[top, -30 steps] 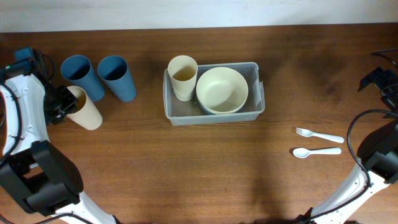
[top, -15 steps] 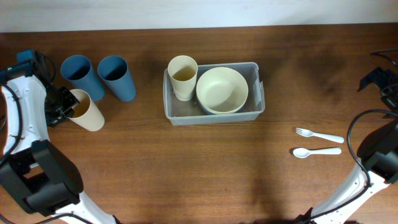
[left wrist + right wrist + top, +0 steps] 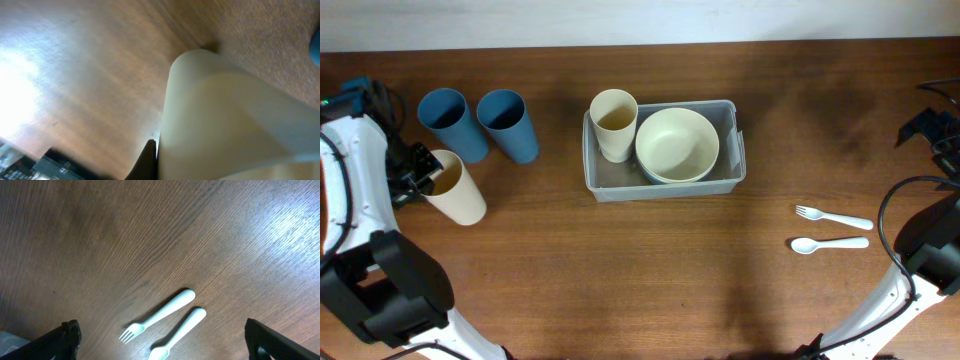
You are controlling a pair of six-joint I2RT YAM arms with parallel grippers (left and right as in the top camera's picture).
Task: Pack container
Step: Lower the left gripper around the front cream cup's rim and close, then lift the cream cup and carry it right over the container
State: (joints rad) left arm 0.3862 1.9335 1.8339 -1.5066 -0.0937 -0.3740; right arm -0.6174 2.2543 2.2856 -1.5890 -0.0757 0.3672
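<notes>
Clamping cream cup [image 3: 457, 192], left gripper [image 3: 423, 176], container [image 3: 620, 178] well apart

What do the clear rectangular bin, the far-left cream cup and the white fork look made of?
Clear rectangular bin: likely translucent plastic, with hazy see-through walls. Far-left cream cup: matte and opaque, probably plastic or fibre composite, no glare. White fork: seemingly smooth plastic, one moulded piece.

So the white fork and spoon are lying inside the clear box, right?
Not quite. The fork and spoon are lying on the table, off to the right of the clear box. The overhead view shows it.
</notes>
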